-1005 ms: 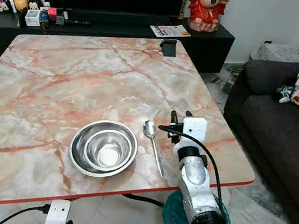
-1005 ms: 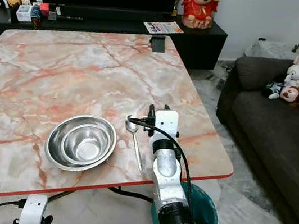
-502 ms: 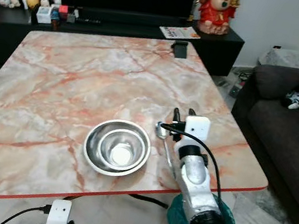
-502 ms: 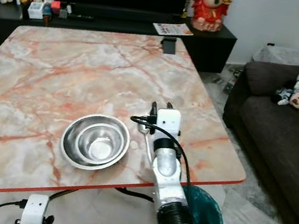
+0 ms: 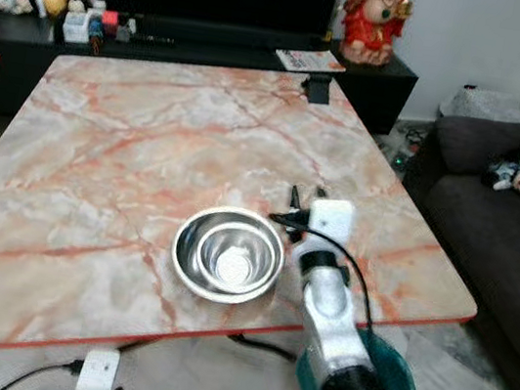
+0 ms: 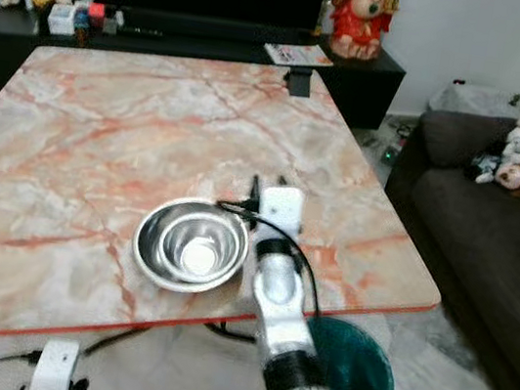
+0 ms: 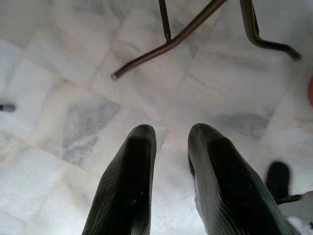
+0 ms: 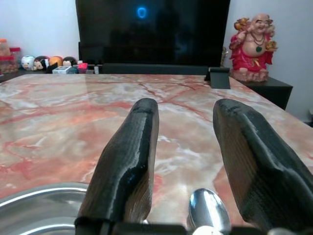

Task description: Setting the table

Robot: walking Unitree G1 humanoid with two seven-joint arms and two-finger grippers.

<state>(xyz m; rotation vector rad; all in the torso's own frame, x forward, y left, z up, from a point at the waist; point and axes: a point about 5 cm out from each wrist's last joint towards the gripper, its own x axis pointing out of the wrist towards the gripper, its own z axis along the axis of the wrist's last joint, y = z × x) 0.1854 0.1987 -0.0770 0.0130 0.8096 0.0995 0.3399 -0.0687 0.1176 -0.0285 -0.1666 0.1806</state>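
Note:
A steel bowl (image 5: 228, 254) sits near the front edge of the marble table (image 5: 131, 135). My right gripper (image 5: 304, 200) hovers low over the table just right of the bowl, open, with nothing between its fingers (image 8: 129, 161). The spoon (image 8: 208, 209) lies right beneath it, and its shiny head shows between the two fingers in the right wrist view; the arm covers it in the eye views. The bowl's rim (image 8: 44, 196) is beside the gripper. My left gripper (image 7: 171, 134) hangs open over the pale floor.
A black phone stand (image 5: 315, 87) stands at the table's far edge. Behind it are a TV cabinet (image 5: 215, 40) and a red statue (image 5: 374, 15). A dark sofa (image 5: 509, 244) with plush toys lies right. A teal bin (image 5: 385, 373) sits below the table's front corner.
The view has shifted, so the table sits further right in frame. My right gripper has moved left from beside the spoon to over it, closer to the bowl.

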